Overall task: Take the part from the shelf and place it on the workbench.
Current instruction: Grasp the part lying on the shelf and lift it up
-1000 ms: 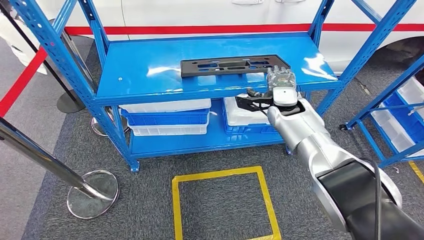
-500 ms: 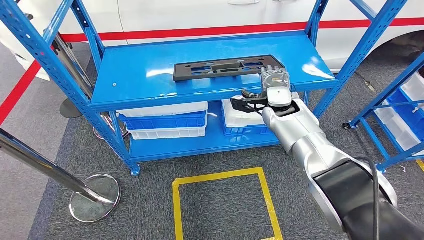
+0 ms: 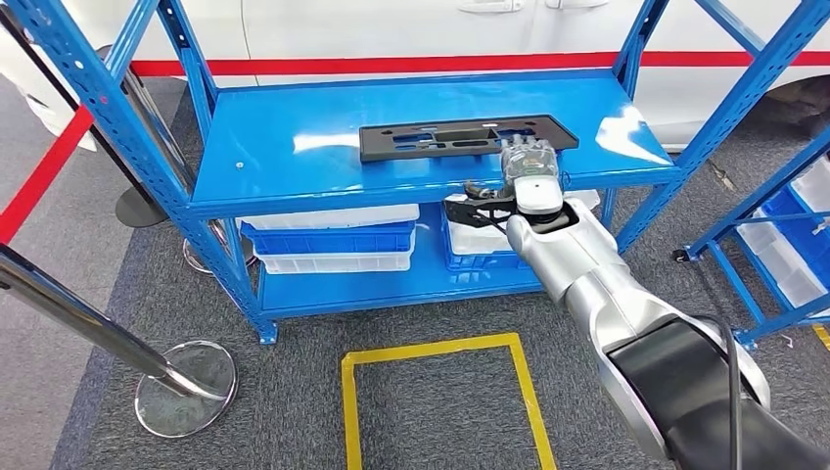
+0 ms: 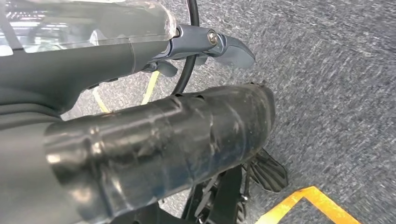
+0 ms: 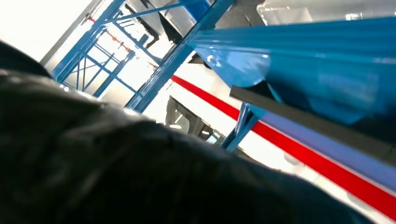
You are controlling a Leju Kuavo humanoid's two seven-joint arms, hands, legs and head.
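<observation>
the black part [image 3: 466,137], a long flat plate with cut-out slots, lies flat on the top board of the blue shelf [image 3: 294,147], toward its front right. the right hand [image 3: 529,168] is at the part's right end, its pale fingers [image 3: 527,153] laid over the near edge of the plate while the dark thumb side [image 3: 480,201] reaches under the front lip of the shelf board; whether the hand actually grips the part cannot be told. compared with a second ago the whole picture has shifted, so the camera has moved; the part has kept its place on the shelf and the hand has stayed at that same end. white and blue bins [image 3: 328,235] sit on the lower board, and a yellow taped square [image 3: 440,401] marks the carpet in front. in the right wrist view the hand is a dark blur against the blue shelf edge [image 5: 299,60]. the left hand [image 4: 205,44] hangs over the carpet, its fingers mostly hidden, so its state cannot be told.
</observation>
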